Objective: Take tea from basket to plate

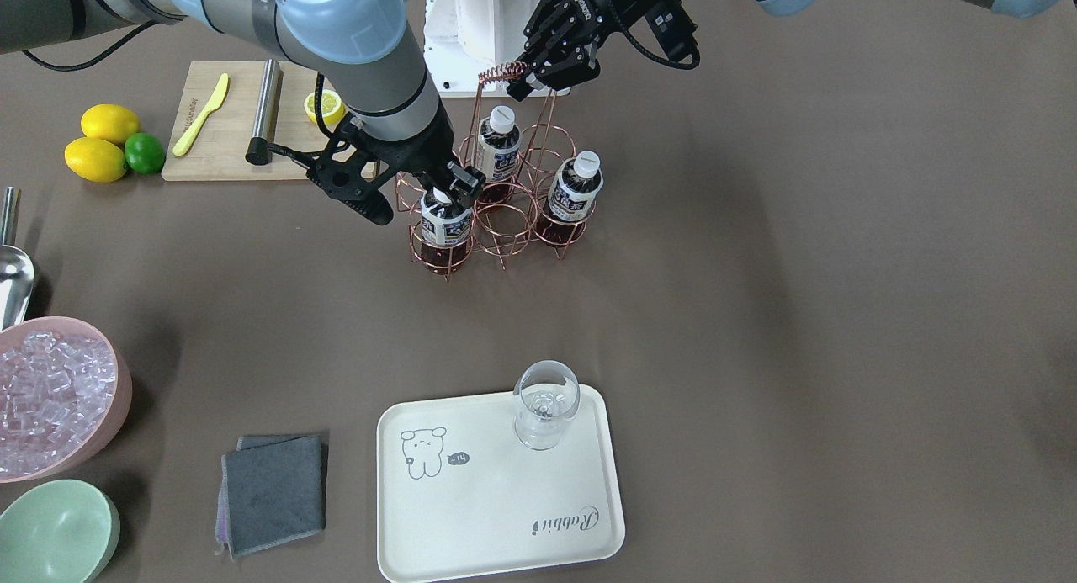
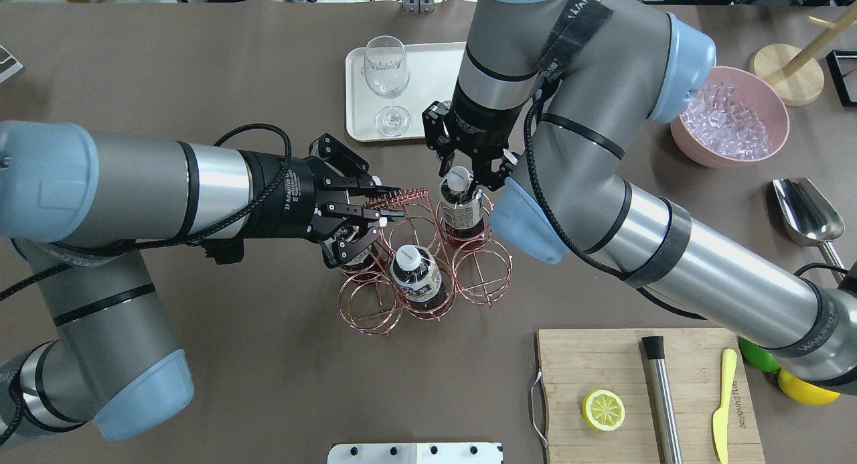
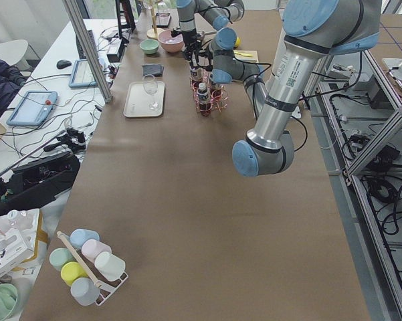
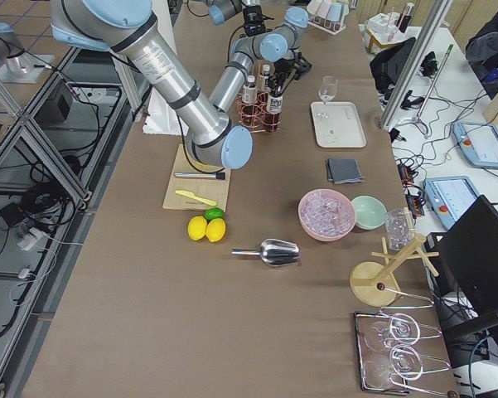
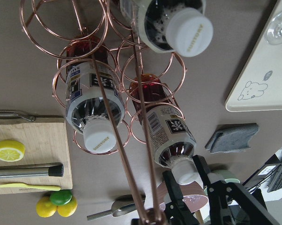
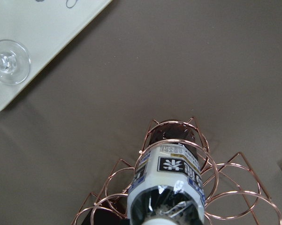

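Observation:
A copper wire basket (image 1: 505,221) holds three tea bottles with white caps. My right gripper (image 1: 446,188) hangs over the basket cell nearest the plate, its open jaws straddling the cap of that tea bottle (image 1: 444,225), which stands in its cell. From above, the gripper (image 2: 462,173) sits over the same bottle (image 2: 462,213). My left gripper (image 2: 395,203) is shut on the basket's coiled handle (image 1: 503,70). The cream plate (image 1: 471,516), with bear drawing, carries only a clear glass (image 1: 545,410).
A wooden board (image 1: 223,133) holds a lemon half, a yellow knife and a steel rod. Two lemons and a lime (image 1: 145,154) lie beside it. A pink ice bowl (image 1: 50,389), a green bowl (image 1: 50,532), a grey cloth (image 1: 273,490) and a scoop (image 1: 13,272) lie beside the plate.

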Controlling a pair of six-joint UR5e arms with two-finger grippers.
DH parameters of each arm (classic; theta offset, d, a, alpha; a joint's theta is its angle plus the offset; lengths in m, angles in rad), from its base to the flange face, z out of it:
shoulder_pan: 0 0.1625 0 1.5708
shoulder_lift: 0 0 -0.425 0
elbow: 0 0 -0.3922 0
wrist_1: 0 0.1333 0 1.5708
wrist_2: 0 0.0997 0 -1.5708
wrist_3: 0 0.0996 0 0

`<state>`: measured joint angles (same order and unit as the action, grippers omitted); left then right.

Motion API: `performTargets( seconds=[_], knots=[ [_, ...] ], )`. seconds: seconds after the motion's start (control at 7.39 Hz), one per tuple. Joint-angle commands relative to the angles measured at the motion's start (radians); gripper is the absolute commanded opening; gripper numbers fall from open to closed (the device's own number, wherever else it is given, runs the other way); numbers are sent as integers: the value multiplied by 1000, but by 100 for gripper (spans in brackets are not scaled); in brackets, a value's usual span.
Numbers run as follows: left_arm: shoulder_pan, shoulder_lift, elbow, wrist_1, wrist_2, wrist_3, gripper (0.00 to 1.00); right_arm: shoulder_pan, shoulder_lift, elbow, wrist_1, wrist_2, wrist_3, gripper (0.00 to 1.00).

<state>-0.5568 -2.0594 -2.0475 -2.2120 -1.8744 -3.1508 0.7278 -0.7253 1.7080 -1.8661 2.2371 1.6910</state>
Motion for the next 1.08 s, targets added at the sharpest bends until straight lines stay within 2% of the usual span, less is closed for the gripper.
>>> performTargets(
  seconds=[0.0, 0.14, 0.54, 0.81, 0.95],
  knots=[
    [0, 1, 0, 0, 0, 0, 0, -1, 0, -2, 5, 13, -1, 20],
    [0, 2, 0, -1, 0, 0, 0, -1, 0, -1, 5, 22, -4, 0],
    [0, 1, 0, -2, 0, 0, 0, 2, 17, 13, -25, 32, -11, 0],
    [0, -1, 1, 0, 0, 0, 0, 2, 131, 22, -189, 32, -40, 0],
    [0, -1, 1, 0, 0, 0, 0, 5, 145, 62, -258, 32, -72, 0]
  ],
)
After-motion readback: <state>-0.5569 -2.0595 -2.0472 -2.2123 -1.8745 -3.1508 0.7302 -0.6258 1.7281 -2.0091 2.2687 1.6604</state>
